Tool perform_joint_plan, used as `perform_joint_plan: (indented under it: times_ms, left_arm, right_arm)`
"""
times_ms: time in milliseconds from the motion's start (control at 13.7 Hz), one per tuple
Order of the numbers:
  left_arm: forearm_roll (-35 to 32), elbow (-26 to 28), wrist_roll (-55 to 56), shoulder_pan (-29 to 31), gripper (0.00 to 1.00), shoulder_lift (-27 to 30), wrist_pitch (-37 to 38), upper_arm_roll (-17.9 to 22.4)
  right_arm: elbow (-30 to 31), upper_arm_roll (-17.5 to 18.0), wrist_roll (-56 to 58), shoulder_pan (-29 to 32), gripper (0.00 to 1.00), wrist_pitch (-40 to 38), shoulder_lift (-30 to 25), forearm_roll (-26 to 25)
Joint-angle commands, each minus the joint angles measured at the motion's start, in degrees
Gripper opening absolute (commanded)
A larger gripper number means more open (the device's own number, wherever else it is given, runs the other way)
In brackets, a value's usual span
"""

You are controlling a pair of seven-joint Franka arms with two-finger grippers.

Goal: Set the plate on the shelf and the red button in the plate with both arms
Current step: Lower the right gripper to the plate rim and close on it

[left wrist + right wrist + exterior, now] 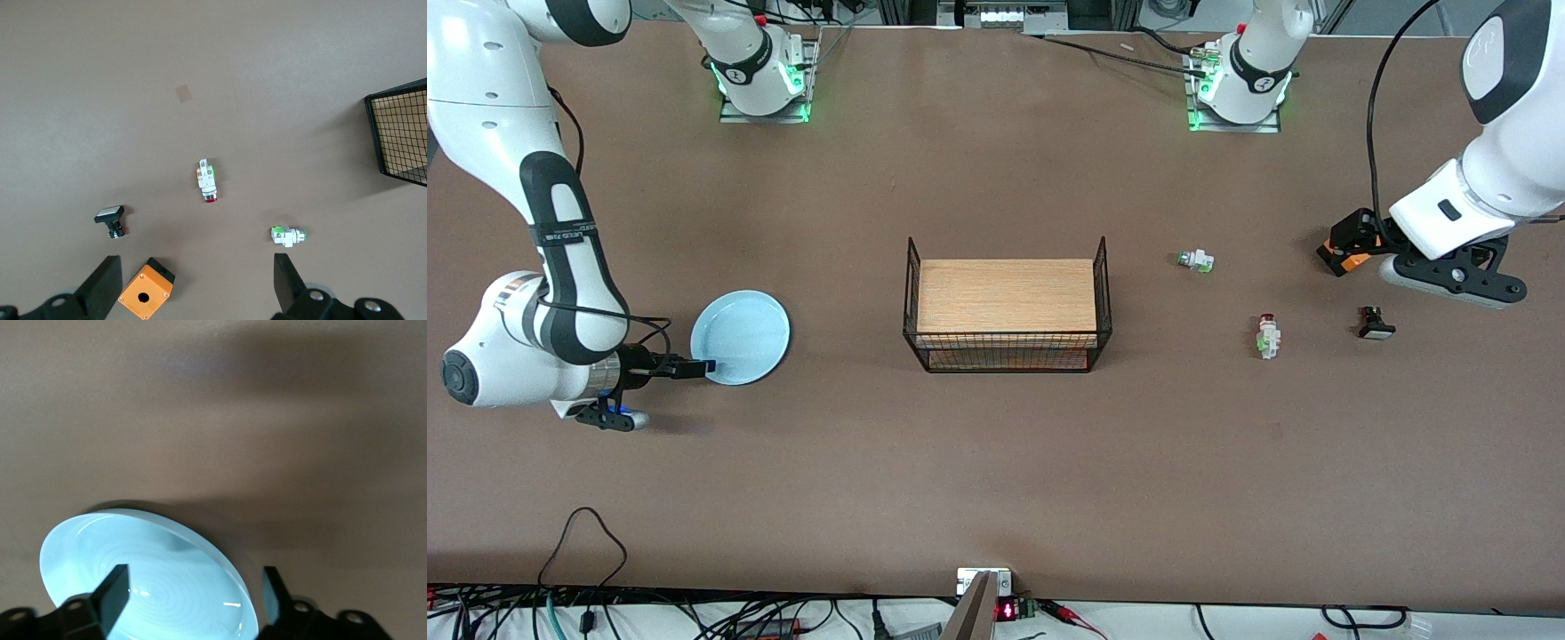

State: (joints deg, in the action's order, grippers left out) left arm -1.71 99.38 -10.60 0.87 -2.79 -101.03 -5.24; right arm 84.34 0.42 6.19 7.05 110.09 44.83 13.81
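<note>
Right gripper (pixel 704 365) straddles the plate (pixel 740 337) rim, jaws wide; thin rim may slip. Left gripper (pixel 193 287) waits, wide.

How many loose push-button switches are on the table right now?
3, all toward the left arm's end. The white-and-green button lies nearest the wire basket; the red button is nearer the camera; the black button sits below the left gripper. None seem hidden.

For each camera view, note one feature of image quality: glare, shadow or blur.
Front view: even light, green glow at both arm bases. Left wrist view: sharp, the red button casts a soft shadow. Right wrist view: table blurred, small highlights on the plate, whose rim lies between the right gripper's fingers.
</note>
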Motion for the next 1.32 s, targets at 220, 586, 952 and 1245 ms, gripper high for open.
perform_joint_plan:
  times_ms: [220, 586, 952, 1245]
  left_arm:
    - [-1.0, -2.3, -1.1, -0.4, 1.0, -0.5, 0.9, -0.1]
    - [-1.0, -3.4, -1.3, 0.2, 1.0, -2.0, 0.7, 0.0]
    - [-0.9, -3.5, -1.4, 0.1, 1.0, -2.1, 0.8, 0.0]
    - [-0.9, -3.6, -1.4, -0.1, 1.0, -2.2, 0.8, 0.0]
  right_arm:
    - [5.9, -0.2, -1.2, -1.2, 0.89, 5.5, -1.0, -1.5]
    - [10.5, -0.2, -0.7, -1.8, 0.68, 9.6, -3.3, -2.3]
    - [10.2, -0.3, -3.1, -3.2, 0.5, 9.0, -4.8, -3.9]
    - [10.3, -0.3, -3.8, -3.4, 0.15, 9.1, -4.8, -5.5]
